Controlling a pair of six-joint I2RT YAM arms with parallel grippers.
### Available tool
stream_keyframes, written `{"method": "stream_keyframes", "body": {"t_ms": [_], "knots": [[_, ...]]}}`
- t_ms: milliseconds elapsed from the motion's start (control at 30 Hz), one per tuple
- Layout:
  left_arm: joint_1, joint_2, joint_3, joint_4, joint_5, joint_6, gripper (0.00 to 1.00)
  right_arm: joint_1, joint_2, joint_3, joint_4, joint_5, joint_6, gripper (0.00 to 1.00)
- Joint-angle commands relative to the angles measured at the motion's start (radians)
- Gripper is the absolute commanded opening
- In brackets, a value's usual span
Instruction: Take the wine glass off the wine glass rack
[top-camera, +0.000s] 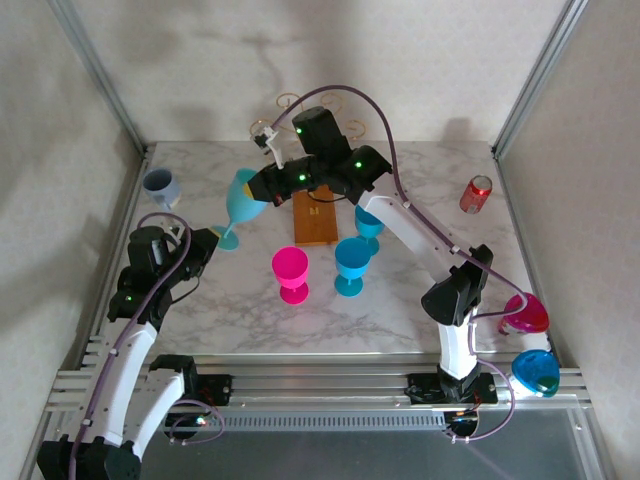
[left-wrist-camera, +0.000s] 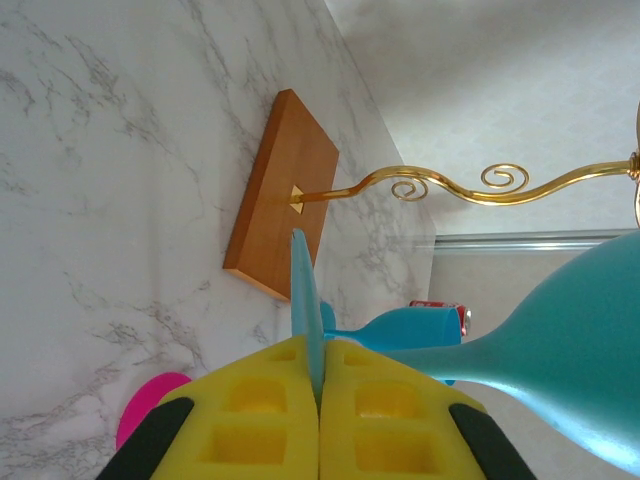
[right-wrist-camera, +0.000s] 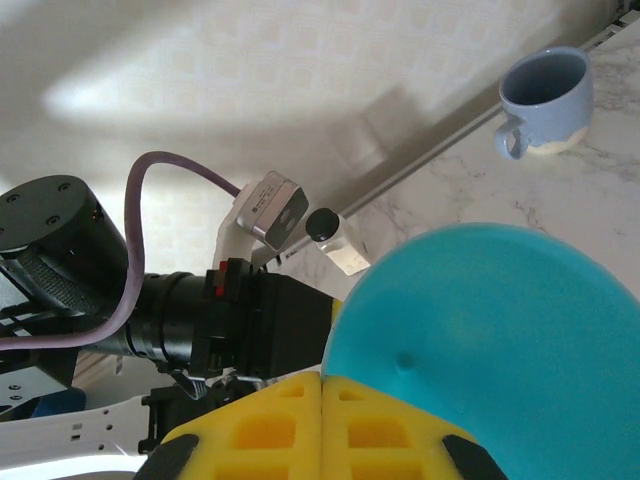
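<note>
A teal wine glass (top-camera: 243, 197) hangs tilted to the left of the wine glass rack, clear of its gold scroll arms (top-camera: 290, 101). The rack's wooden base (top-camera: 315, 217) lies flat on the marble. My left gripper (top-camera: 212, 243) is shut on the glass's thin foot (left-wrist-camera: 305, 295), and the stem and bowl (left-wrist-camera: 570, 350) run off to the right. My right gripper (top-camera: 263, 187) is shut on the bowl's rim; the right wrist view looks into the bowl (right-wrist-camera: 490, 330) just above the gripper (right-wrist-camera: 322, 378). The rack's base (left-wrist-camera: 285, 190) and gold stem (left-wrist-camera: 450, 187) lie beyond.
A pink glass (top-camera: 291, 272) and two blue glasses (top-camera: 352, 264) (top-camera: 368, 222) stand in front of and beside the rack's base. A grey-blue mug (top-camera: 162, 185) is at the far left, a red can (top-camera: 477, 193) at the far right. Walls close three sides.
</note>
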Motion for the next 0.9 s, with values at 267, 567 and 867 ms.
{"method": "stream_keyframes", "body": {"t_ms": [267,567,867], "knots": [[0.002,-0.006,0.049,0.022,-0.003,0.007,0.00,0.020,0.020,0.024,-0.033,-0.027,-0.010,0.11],[0.002,-0.013,0.047,0.018,-0.004,0.005,0.00,0.025,0.022,0.026,-0.036,-0.021,-0.010,0.09],[0.002,-0.016,0.049,-0.009,-0.027,0.006,0.12,0.025,-0.010,0.002,-0.023,0.023,-0.016,0.00]]}}
